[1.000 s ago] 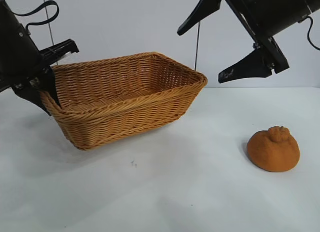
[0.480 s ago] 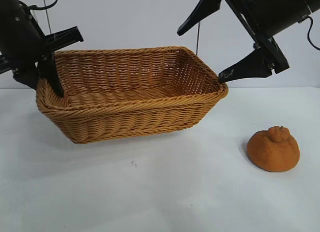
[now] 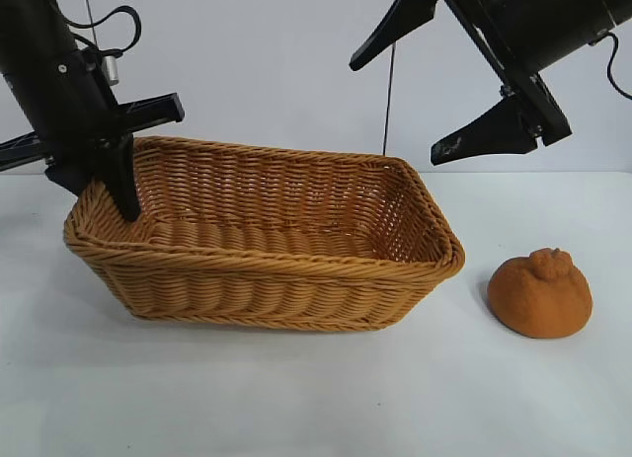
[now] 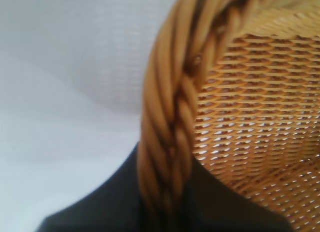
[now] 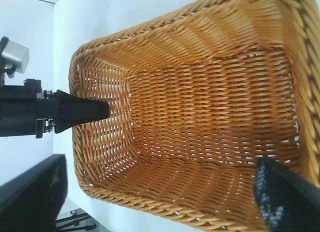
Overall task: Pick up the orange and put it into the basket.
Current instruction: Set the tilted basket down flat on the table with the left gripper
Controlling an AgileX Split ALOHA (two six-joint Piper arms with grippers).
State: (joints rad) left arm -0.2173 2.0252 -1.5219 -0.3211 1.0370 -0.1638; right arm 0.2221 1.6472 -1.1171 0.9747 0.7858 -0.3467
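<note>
Basket (image 3: 267,269): left pincer (image 3: 114,186) clamped on rim, set down w/o tipping; right pincer (image 3: 444,102) wide open over basket's right end.

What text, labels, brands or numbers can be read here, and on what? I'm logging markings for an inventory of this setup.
None: no readable text in any view.
Wicker basket: plain weave, no tag or label showing.
Orange: no sticker or print.
Left tool, clamped on the basket's rim, and right tool, open above the basket: plain black, no visible marking.
</note>
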